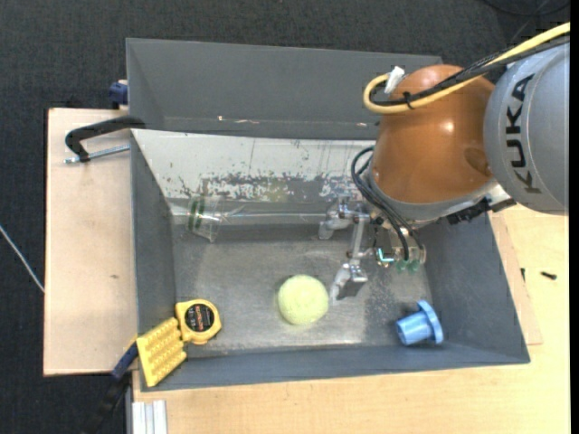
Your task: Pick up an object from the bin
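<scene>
The pale yellow-green ball (302,299) sits on the floor of the bin (149,269), a little in front of centre and clear of the walls. Being round, it has no long axis and points no way, so I judge any approach angle would serve. My hand (349,278) hangs low just beside it, on the view's right; I cannot tell whether it is released or clenched. Further out lie a blue cap (419,324) front right, a yellow tape measure (197,320) front left, and a clear cup (204,219) on its side by the back wall.
</scene>
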